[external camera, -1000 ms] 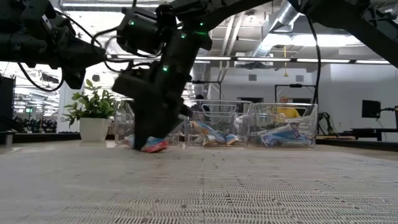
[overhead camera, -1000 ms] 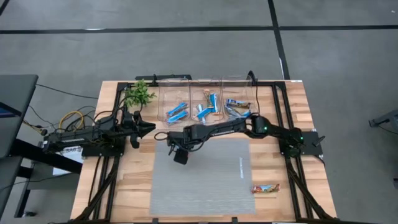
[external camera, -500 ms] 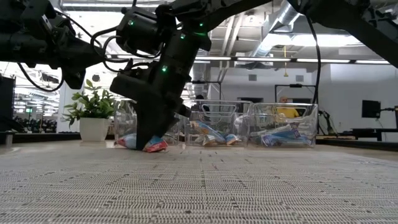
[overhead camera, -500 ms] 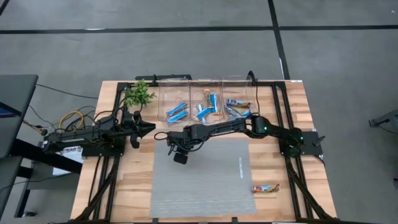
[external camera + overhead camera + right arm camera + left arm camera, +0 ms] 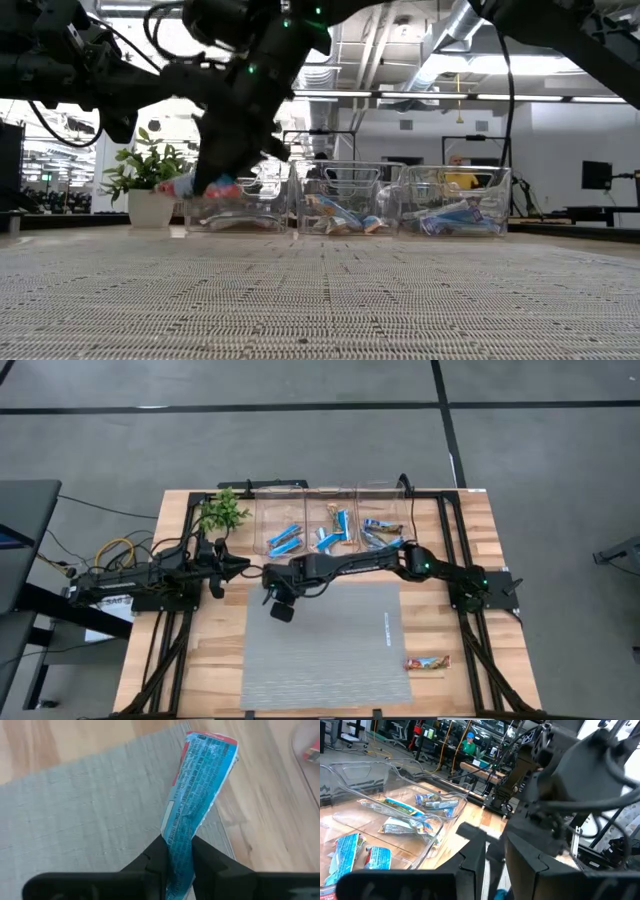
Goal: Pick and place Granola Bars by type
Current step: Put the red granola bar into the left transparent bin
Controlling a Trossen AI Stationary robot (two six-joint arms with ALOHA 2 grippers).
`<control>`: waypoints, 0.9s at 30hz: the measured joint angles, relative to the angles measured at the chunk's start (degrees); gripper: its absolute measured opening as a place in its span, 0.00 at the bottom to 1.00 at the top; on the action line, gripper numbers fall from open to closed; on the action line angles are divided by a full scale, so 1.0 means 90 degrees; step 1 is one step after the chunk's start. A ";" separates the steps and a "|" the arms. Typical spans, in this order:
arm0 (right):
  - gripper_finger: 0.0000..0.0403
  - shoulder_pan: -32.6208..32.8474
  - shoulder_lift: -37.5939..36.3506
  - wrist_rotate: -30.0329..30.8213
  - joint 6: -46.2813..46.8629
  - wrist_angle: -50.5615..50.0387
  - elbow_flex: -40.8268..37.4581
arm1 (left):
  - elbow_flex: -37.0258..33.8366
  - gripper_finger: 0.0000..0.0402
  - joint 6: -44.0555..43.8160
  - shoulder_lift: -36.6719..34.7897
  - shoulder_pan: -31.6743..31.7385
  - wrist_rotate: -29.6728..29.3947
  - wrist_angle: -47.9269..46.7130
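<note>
Blue foil is hidden from above, where we see the right gripper [image 5: 283, 606] over the mat's [image 5: 330, 660] far left corner. From table height the bar [image 5: 205, 187], earlier on the mat, is now lifted. The right wrist view shows it clamped.

Three bins [image 5: 325, 525] sit at the table's [image 5: 500, 660] twelve o'clock, the plant [image 5: 222, 512] left of them; the mat [image 5: 340, 650] lies centre, one bar [image 5: 427, 662] at four o'clock.
</note>
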 joint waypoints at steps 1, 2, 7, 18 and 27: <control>0.12 -0.0007 0.0000 -0.0028 -0.0002 -0.0107 0.0088 | -0.0001 0.16 0.0000 -0.0001 -0.0001 0.0001 0.0000; 0.12 -0.0016 0.0000 -0.0068 -0.0004 -0.0223 0.0180 | 0.0001 0.16 -0.0001 -0.0001 0.0000 0.0000 0.0000; 0.12 -0.0096 -0.0010 -0.0091 -0.0180 -0.0749 0.0550 | 0.0001 0.16 -0.0001 0.0001 0.0000 0.0000 0.0000; 0.12 -0.0536 -0.0705 0.0432 -0.0605 -0.1144 0.0632 | 0.0000 0.16 0.0000 -0.0001 0.0000 0.0000 0.0000; 0.12 -0.1312 -0.0872 0.0466 -0.0675 -0.0872 0.0634 | 0.0001 0.16 0.0000 0.0000 0.0000 0.0001 0.0000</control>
